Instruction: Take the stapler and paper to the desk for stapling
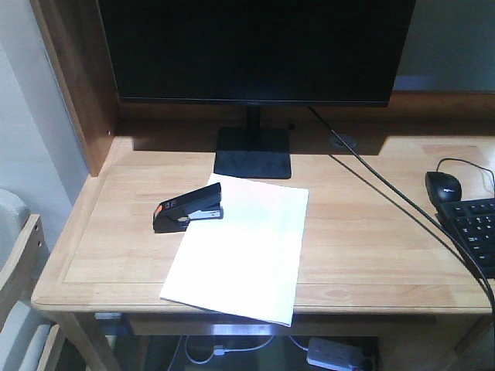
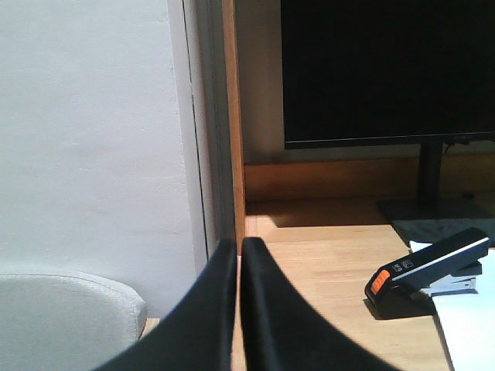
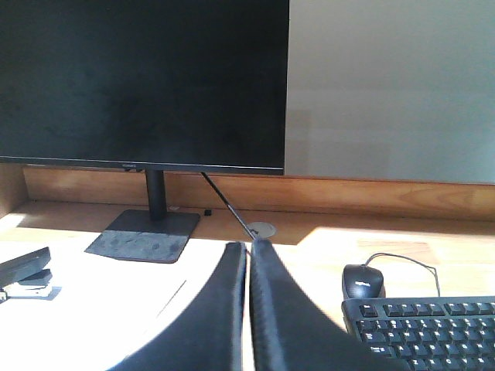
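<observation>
Stapler [image 1: 188, 208] is seen resting on the paper's [image 1: 240, 251] left edge near the upper-left corner, toward the desk's [image 1: 363, 232] left side. Left gripper [image 2: 239, 246] and right gripper [image 3: 249, 249] jaws are pressed together, nothing held.

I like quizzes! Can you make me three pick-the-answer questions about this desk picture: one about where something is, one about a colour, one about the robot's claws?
1. Where does the black stapler with the orange-red patch sit?
A. on the black keyboard
B. at the far left corner of the white paper stack
C. under the light wooden desk

2. What colour is the computer mouse?
A. black
B. white
C. red

3. How are the left gripper and right gripper?
A. both wide open
B. both shut, holding nothing
C. one grips the paper

Answers: 1 B, its front rests on the paper near that corner; 2 A, it looks black beside the keyboard; 3 B, each pair of fingers is pressed together with nothing between.
</observation>
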